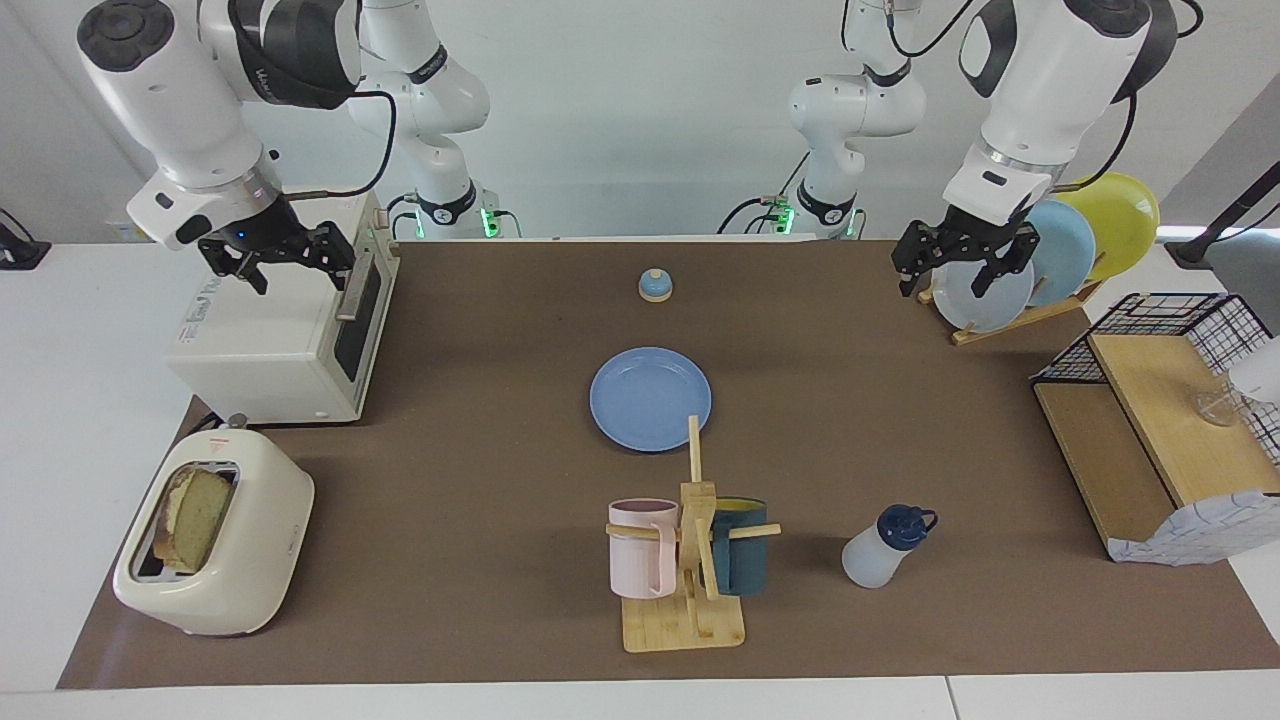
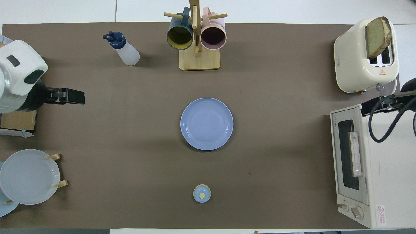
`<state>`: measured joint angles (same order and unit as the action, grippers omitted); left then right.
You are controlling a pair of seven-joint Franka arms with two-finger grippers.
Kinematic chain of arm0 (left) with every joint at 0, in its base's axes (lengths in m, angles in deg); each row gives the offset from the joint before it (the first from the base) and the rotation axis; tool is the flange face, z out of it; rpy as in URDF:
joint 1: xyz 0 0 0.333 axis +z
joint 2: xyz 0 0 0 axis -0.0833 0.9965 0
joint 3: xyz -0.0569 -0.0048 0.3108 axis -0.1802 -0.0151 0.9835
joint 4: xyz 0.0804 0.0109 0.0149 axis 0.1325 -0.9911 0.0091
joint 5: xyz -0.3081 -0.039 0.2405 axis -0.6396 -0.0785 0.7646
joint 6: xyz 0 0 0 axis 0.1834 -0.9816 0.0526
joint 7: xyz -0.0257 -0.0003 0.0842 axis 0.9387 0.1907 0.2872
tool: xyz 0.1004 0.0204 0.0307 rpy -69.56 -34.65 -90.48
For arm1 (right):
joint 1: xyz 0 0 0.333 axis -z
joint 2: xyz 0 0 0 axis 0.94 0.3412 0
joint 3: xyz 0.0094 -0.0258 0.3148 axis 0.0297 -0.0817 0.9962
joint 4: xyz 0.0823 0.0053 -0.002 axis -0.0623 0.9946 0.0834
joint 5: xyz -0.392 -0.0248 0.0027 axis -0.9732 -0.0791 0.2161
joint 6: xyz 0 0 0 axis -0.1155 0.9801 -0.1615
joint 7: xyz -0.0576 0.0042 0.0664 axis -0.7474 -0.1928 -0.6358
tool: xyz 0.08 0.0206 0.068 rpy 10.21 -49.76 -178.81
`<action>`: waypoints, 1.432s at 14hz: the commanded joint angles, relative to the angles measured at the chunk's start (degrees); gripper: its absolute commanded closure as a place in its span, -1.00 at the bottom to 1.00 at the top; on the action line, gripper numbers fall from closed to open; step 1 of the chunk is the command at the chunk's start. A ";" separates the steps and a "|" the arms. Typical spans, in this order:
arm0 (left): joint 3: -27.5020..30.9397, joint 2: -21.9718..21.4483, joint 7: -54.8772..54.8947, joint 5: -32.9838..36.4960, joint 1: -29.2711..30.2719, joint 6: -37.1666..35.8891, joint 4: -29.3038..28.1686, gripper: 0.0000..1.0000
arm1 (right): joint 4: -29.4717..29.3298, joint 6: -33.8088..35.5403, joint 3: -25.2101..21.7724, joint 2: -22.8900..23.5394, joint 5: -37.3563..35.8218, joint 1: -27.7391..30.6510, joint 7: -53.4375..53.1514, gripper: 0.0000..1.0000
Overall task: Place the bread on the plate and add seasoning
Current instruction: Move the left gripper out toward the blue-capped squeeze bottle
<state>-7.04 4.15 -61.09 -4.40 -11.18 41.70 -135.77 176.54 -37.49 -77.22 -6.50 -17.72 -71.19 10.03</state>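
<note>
I begin at the right arm's end of the table. The cream toaster (image 1: 215,545) stands at the edge far from the robots, and the bread (image 1: 195,518) stands upright in one of its slots, with its top out. Nearer to the robots is the white toaster oven (image 1: 280,340), its door closed. The right gripper (image 1: 295,270) hangs over the top of this oven with its fingers spread wide, and it holds nothing.

In the middle of the table the blue plate (image 1: 650,398) lies flat; the bread is not yet on it. A small bell (image 1: 655,286) is nearer to the robots than the plate. Farther from them is the wooden mug stand (image 1: 690,615), which carries a pink mug (image 1: 640,550) and a dark blue mug (image 1: 745,562) on its pegs. The seasoning bottle (image 1: 880,550) stands beside the stand, toward the left arm's end, and it is upright.

The left gripper (image 1: 945,280) is also wide and holds nothing. It hangs over the mat just beside the wooden rack (image 1: 1010,322), in which grey, light blue and yellow plates stand upright. A wire shelf with wooden boards (image 1: 1160,400) is at this end too.

A brown mat (image 1: 480,480) covers the white table (image 1: 60,400), and the wall above the arm bases is plain white.
</note>
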 commanded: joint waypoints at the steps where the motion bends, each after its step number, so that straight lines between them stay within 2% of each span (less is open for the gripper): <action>1: 0.37 -6.38 0.22 -0.44 -1.85 17.23 -15.20 -1.00 | -0.81 0.77 0.02 0.37 0.84 0.44 0.98 -1.00; 5: 0.37 -4.99 0.22 0.18 -4.41 37.99 -26.02 -1.00 | -0.72 0.77 0.02 0.37 0.84 0.44 0.98 -1.00; 9: 0.46 1.85 0.05 0.27 -5.73 58.39 -32.11 -1.00 | -0.81 0.77 0.02 0.37 0.84 0.44 0.98 -1.00; 14: 0.63 11.61 -0.39 -0.43 -5.99 72.73 -31.85 -1.00 | -0.81 0.77 0.02 0.37 0.84 0.44 0.98 -1.00; 16: 0.72 15.83 -0.57 -3.23 -6.17 78.18 -31.50 -1.00 | -0.81 0.77 0.02 0.37 0.84 0.44 0.98 -1.00; 20: 1.68 22.33 -0.57 -7.54 -9.05 80.14 -25.28 -1.00 | -0.81 0.77 0.02 0.37 0.84 0.44 0.98 -1.00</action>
<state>-6.92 22.08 -61.30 -8.88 -16.95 120.43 -165.90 176.54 -37.49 -77.22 -6.50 -17.72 -71.19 10.03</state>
